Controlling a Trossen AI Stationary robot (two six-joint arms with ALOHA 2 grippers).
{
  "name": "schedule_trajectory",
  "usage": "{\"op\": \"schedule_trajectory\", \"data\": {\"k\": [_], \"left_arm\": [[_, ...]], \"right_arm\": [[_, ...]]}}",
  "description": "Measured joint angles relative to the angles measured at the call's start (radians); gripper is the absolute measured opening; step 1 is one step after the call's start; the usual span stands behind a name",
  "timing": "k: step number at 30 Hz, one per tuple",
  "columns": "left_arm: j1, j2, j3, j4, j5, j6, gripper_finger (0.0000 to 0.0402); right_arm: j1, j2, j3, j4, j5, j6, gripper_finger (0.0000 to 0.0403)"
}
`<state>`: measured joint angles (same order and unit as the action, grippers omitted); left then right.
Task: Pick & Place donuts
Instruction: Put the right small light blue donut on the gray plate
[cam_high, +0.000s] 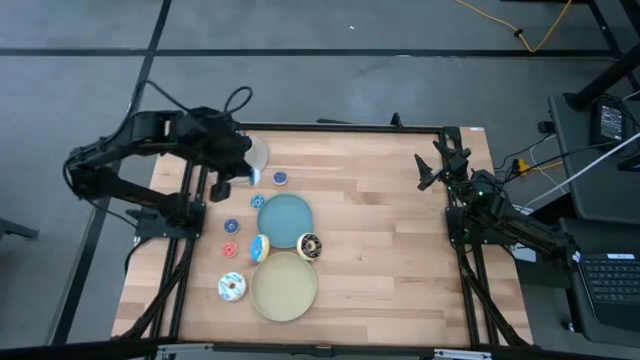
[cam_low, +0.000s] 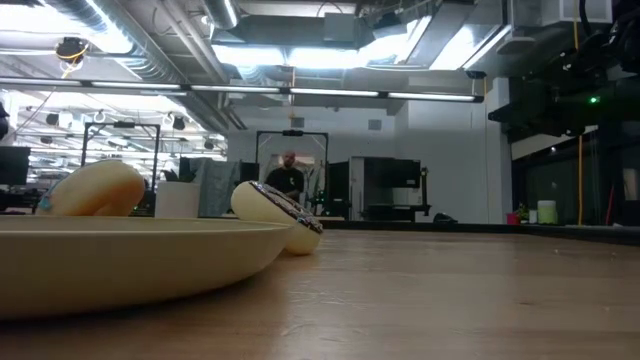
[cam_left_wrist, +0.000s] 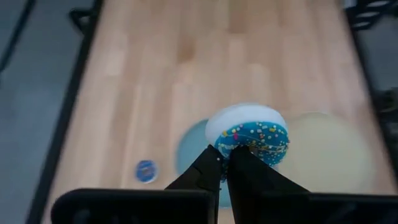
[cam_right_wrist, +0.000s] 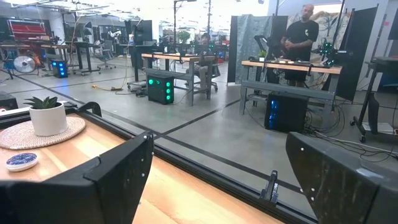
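While beige plate (cam_high: 283, 292) empty, left claw (cam_left_wrist: 225, 163) grips donut (cam_left_wrist: 255, 137)

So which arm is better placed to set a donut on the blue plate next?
Left. Its tool is already shut on the blue sprinkled donut near the blue plate. The right tool waits open, off at the table's far edge.

Wood table (cam_high: 380, 250): blue plate (cam_high: 285, 218) mid-left, beige plate (cam_high: 283, 287) just below it, several small donuts (cam_high: 232, 288) scattered round plates' left side.
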<state>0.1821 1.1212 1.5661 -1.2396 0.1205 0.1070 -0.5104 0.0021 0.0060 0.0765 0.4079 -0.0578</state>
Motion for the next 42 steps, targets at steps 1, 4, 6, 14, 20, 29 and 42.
{"op": "schedule_trajectory", "data": {"k": [1, 4, 6, 14, 20, 29, 42], "left_arm": [[-0.005, -0.007, 0.0, 0.0, 0.025, -0.006, 0.0013], [-0.013, -0.016, 0.0, 0.0, 0.089, -0.019, 0.0013], [-0.013, -0.014, 0.0, 0.0, 0.137, -0.03, 0.0013], [-0.01, 0.013, 0.0, 0.011, 0.32, -0.098, 0.0013], [-0.01, 0.03, 0.0, 0.072, 0.51, -0.186, 0.0013], [-0.01, 0.031, 0.0, 0.247, 0.708, -0.459, 0.0013], [-0.01, 0.031, 0.0, 0.303, 0.789, -0.67, 0.0013]], "right_arm": [[0.0, 0.0, 0.0, 0.0, 0.0, 0.0, 0.0365], [0.0, 0.0, 0.0, 0.0, 0.0, 0.0, 0.0365], [0.0, 0.0, 0.0, 0.0, 0.0, 0.0, 0.0365], [0.0, 0.0, 0.0, 0.0, 0.0, 0.0, 0.0365], [0.0, 0.0, 0.0, 0.0, 0.0, 0.0, 0.0365], [0.0, 0.0, 0.0, 0.0, 0.0, 0.0, 0.0365], [0.0, 0.0, 0.0, 0.0, 0.0, 0.0, 0.0365]]}}
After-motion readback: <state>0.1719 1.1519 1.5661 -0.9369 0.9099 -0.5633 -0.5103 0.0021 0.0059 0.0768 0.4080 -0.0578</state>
